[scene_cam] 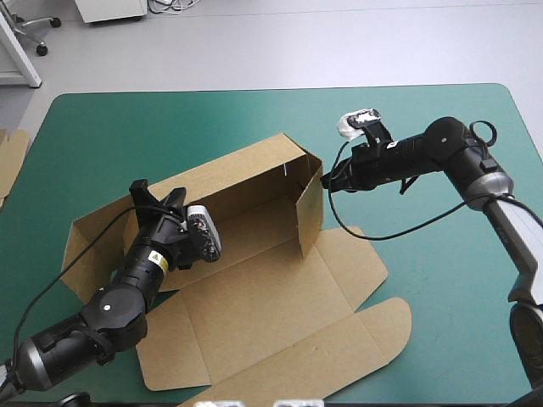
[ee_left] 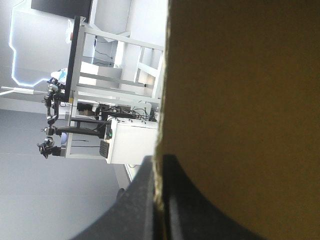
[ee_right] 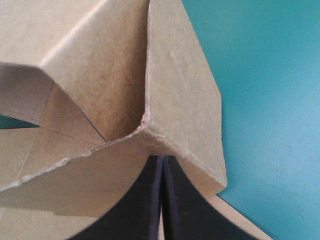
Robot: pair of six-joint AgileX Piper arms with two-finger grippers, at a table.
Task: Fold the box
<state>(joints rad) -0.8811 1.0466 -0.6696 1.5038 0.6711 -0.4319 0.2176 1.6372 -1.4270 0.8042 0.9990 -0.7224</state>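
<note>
The brown box (scene_cam: 254, 288) lies half raised in the middle of the teal-green cover (scene_cam: 441, 280). Its long back wall (scene_cam: 246, 170) and right end wall (scene_cam: 310, 212) stand upright and meet at a corner. The lid and its flaps lie flat toward the near edge. My left gripper (scene_cam: 157, 197) is at the left end of the back wall, shut on the box's board edge (ee_left: 159, 150), which runs between its fingers (ee_left: 135, 210). The right gripper (scene_cam: 326, 181) is shut, and its tip (ee_right: 162, 159) presses against the outside of the right end wall (ee_right: 180, 100) near the corner.
More brown board (scene_cam: 10, 157) shows at the table's left edge. Bare cover lies to the right of the box and along the far edge. The left end flap (scene_cam: 85, 242) lies low beside my left arm.
</note>
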